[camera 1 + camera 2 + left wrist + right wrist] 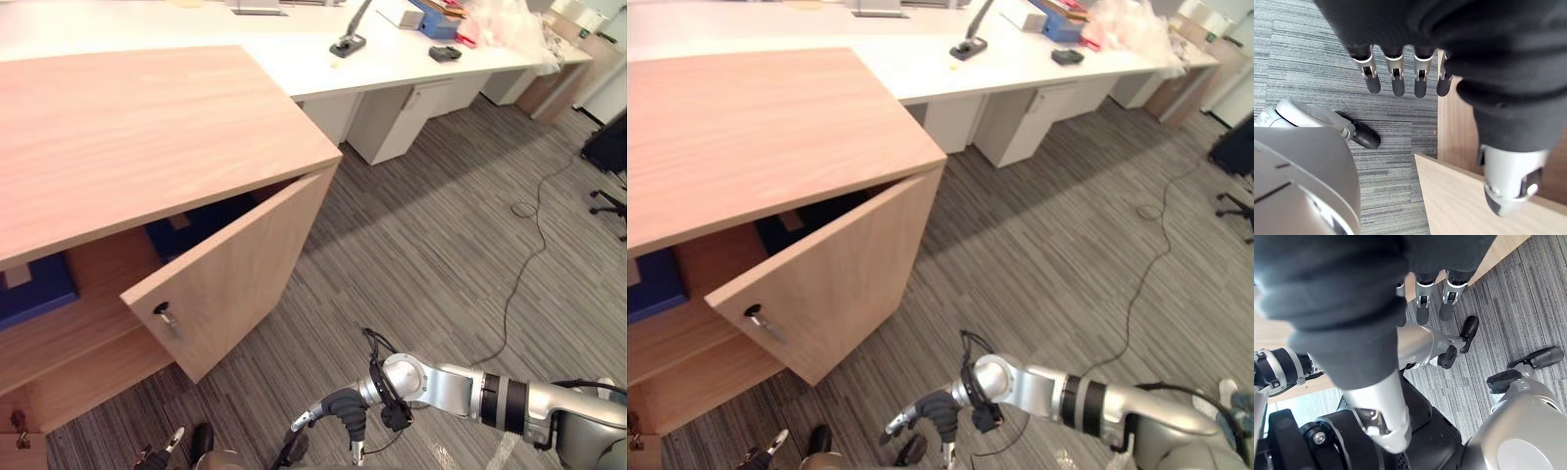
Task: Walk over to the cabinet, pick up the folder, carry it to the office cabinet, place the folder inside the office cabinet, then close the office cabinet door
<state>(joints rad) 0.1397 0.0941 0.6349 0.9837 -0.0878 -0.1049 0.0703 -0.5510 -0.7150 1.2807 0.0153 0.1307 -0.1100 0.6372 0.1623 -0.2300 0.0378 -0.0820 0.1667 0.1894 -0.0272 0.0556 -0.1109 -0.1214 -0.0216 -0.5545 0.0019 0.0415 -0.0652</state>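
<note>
Inside the light-wood office cabinet [127, 137], on its left shelf, lies a dark blue flat folder [34, 289], so placing looks done. Its hinged wooden door [240, 269] stands ajar. The right hand [341, 409] hangs low on the near side of the door, fingers loose and empty, probably ready to push. The left hand [1398, 81] is straight-fingered and holds nothing.

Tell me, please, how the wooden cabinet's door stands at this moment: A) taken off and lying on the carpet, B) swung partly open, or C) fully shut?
B: the cabinet door angles outward from the cabinet, hinged at one edge, and the shelf space inside shows behind it.
</note>
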